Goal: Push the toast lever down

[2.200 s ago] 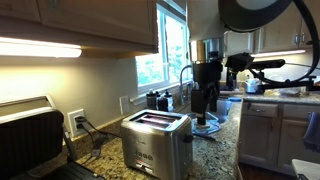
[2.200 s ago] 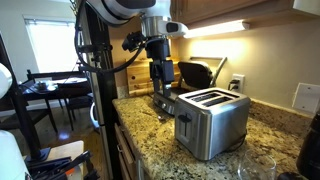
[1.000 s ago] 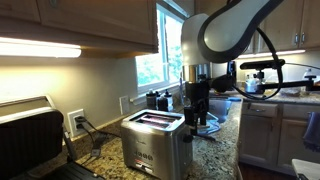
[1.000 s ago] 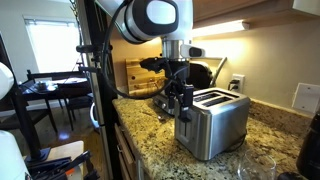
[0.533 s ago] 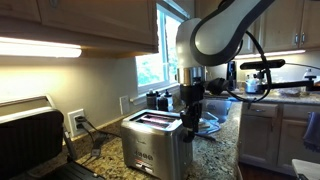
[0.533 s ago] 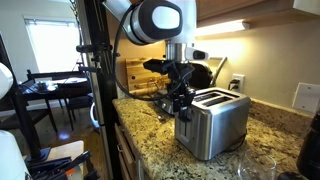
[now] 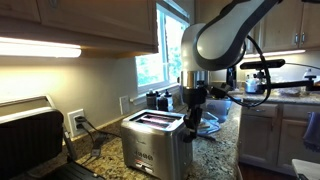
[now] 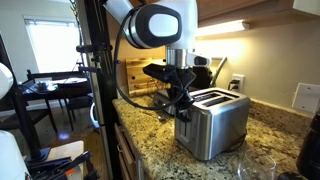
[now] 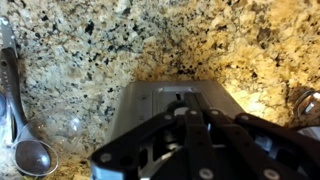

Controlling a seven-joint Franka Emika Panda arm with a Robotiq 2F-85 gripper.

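Toast lever sits at the toaster's end, lower centre of the wrist view, partly hidden by our tool. The tool's jaws are shut, and the slot contents are unclear.

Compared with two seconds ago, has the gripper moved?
Yes. In an exterior view the gripper has come down and sideways toward the toaster, and now hangs at its narrow end.

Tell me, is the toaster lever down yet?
Cannot tell: the gripper blocks the toaster's lever end in both exterior views and hides the lever in the wrist view.
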